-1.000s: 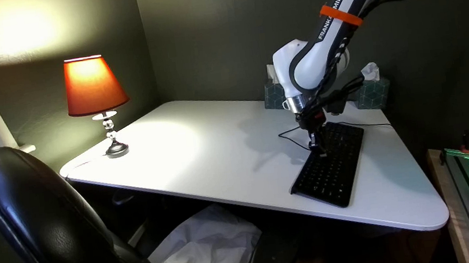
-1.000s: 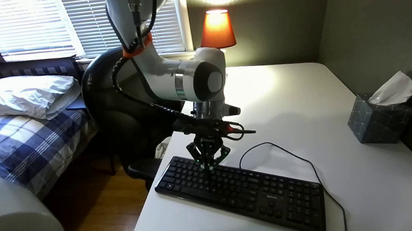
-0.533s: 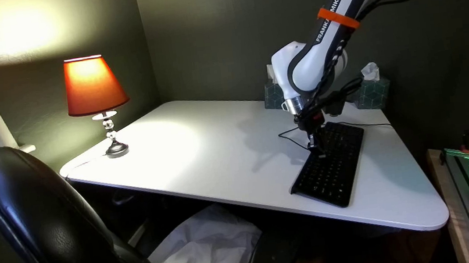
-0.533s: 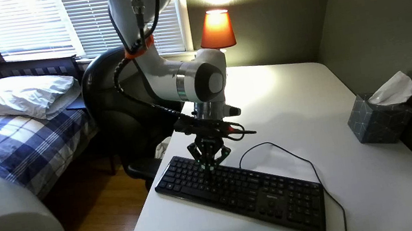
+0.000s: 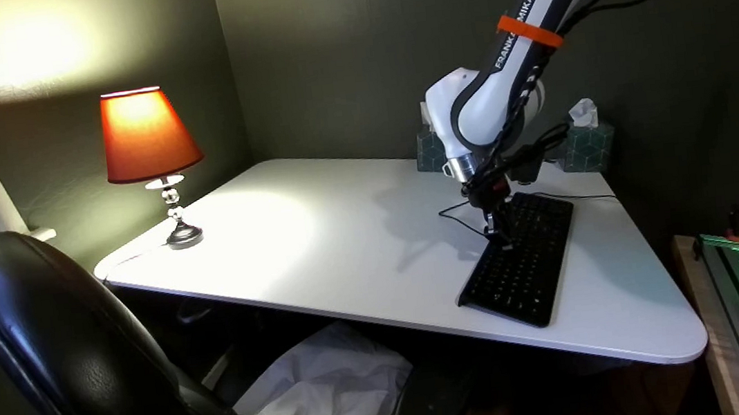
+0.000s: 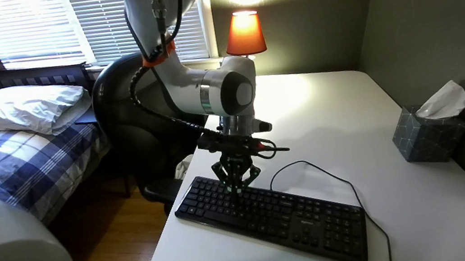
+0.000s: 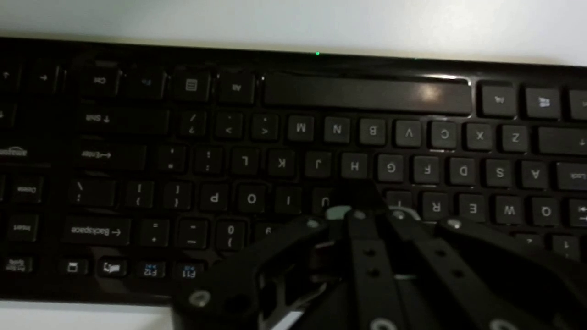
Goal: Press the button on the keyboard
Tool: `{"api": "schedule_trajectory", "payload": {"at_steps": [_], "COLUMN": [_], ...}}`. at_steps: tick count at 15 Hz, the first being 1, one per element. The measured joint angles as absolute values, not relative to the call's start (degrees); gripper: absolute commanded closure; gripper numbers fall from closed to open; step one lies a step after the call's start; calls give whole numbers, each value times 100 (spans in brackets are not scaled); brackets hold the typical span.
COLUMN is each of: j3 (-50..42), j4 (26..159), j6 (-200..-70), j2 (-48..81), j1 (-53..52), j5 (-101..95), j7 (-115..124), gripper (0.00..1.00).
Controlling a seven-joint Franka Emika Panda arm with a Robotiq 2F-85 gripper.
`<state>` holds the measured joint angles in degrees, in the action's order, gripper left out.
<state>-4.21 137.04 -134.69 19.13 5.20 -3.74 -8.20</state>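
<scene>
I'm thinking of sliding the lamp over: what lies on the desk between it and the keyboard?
In an exterior view, mostly white desk; a bend of black cable also lies there, beside the keyboard on the side facing the lamp.

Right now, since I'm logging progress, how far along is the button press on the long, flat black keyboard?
Done, it seems: the reach; the black two-fingered gripper, apparently closed, is down at the letter keys of the long black keyboard. In hand, probably: the press, though in the wrist view the gripper hides the keys beneath it, so contact can't be confirmed. Left, likely: completing that press, then lifting away.
</scene>
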Motion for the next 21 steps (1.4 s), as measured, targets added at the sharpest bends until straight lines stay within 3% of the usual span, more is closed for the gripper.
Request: {"api": "schedule_trajectory", "payload": {"at_steps": [21], "j3": [-418], "j4": [13608], "j6": [-13335], "j2": [1973], "j1": [520], "j5": [-373], "j7": [-819], "gripper": [100]}}
